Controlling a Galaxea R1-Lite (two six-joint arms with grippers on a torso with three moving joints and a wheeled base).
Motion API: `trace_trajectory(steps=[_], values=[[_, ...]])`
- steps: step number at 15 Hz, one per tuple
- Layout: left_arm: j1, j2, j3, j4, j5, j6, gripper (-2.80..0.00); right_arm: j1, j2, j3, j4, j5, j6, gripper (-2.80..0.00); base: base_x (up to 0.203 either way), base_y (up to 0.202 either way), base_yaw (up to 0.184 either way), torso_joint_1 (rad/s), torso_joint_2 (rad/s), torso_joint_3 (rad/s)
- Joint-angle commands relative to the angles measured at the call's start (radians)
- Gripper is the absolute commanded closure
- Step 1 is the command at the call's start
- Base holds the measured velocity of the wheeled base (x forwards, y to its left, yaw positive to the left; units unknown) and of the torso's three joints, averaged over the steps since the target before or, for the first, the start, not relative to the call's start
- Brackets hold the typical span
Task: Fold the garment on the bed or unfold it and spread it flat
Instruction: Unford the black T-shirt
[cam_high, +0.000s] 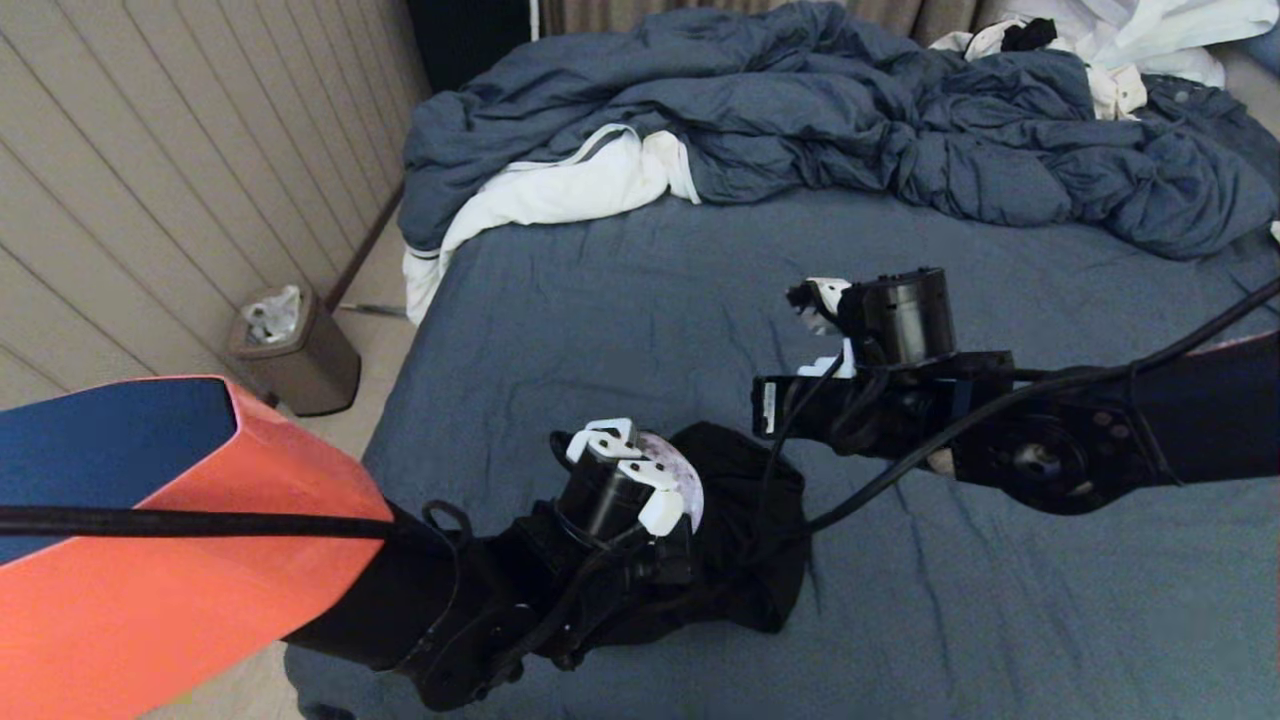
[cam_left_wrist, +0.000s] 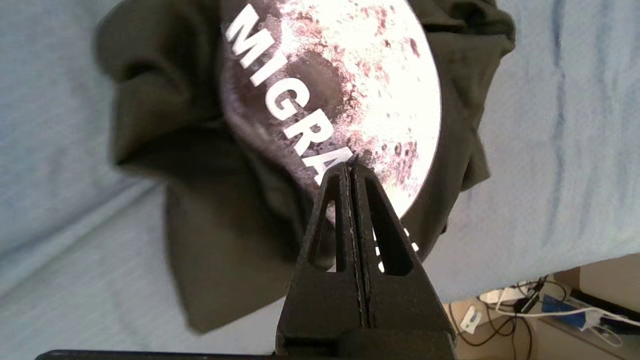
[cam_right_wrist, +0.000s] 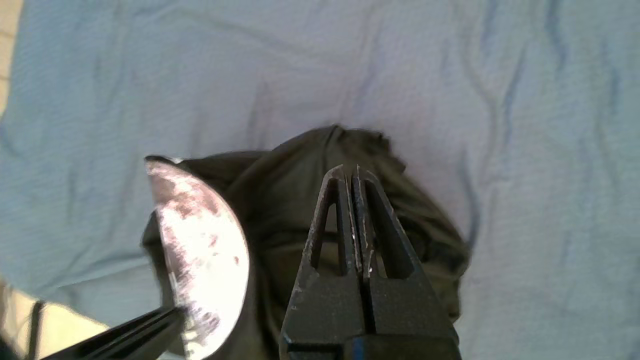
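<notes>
White block capitals "MIGRA" readable on the black T-shirt (cam_left_wrist: 210, 165), running across the edge of its grey moon graphic (cam_left_wrist: 360, 90); further letters cut off behind the left pincer (cam_left_wrist: 351, 165), unreadable. A few more white print marks lower beside the pincer, illegible. No other text, labels, brands or numbers readable in any view.

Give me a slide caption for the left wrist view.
Left pincer, shut and empty, above the crumpled black T-shirt, its moon print facing up, on the blue bed.
</notes>
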Motion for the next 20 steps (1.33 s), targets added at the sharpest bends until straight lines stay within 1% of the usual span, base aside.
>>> trace_trajectory(steps=[1,4,7,9,11,13,17,18,20], values=[[-0.003,-0.034,0.002,-0.003,0.012,-0.005,-2.8,-0.014,0.01,-0.004,-0.004,-0.001,-0.014,0.0,0.0,0.0,0.0,0.0,0.0,0.0],[0.001,-0.079,0.024,0.007,0.017,-0.002,-2.8,-0.019,0.025,-0.011,-0.005,-0.001,-0.022,0.0,0.0,0.0,0.0,0.0,0.0,0.0],[0.017,-0.066,-0.005,0.039,0.008,-0.004,-2.8,-0.019,0.027,-0.011,-0.005,-0.001,-0.025,0.0,0.0,0.0,0.0,0.0,0.0,0.0],[0.02,-0.01,-0.045,0.05,0.007,-0.008,-2.8,-0.016,0.029,-0.021,-0.005,0.001,-0.025,0.0,0.0,0.0,0.0,0.0,0.0,0.0],[0.038,0.081,-0.145,0.062,0.009,-0.047,-2.8,-0.014,0.029,-0.021,-0.005,0.001,-0.024,0.0,0.0,0.0,0.0,0.0,0.0,0.0],[0.044,0.119,-0.218,0.128,0.008,-0.082,-2.8,-0.014,0.033,-0.016,-0.005,0.001,-0.024,0.0,0.0,0.0,0.0,0.0,0.0,0.0],[0.044,0.172,-0.256,0.141,0.016,-0.085,-2.8,-0.013,0.03,-0.016,-0.005,0.001,-0.024,0.0,0.0,0.0,0.0,0.0,0.0,0.0],[0.043,0.176,-0.252,0.142,0.019,-0.086,0.0,-0.013,0.03,-0.016,-0.005,0.001,-0.024,0.0,0.0,0.0,0.0,0.0,0.0,0.0],[0.044,0.165,-0.237,0.142,0.019,-0.089,0.0,-0.013,0.033,-0.017,-0.005,0.001,-0.024,0.0,0.0,0.0,0.0,0.0,0.0,0.0]])
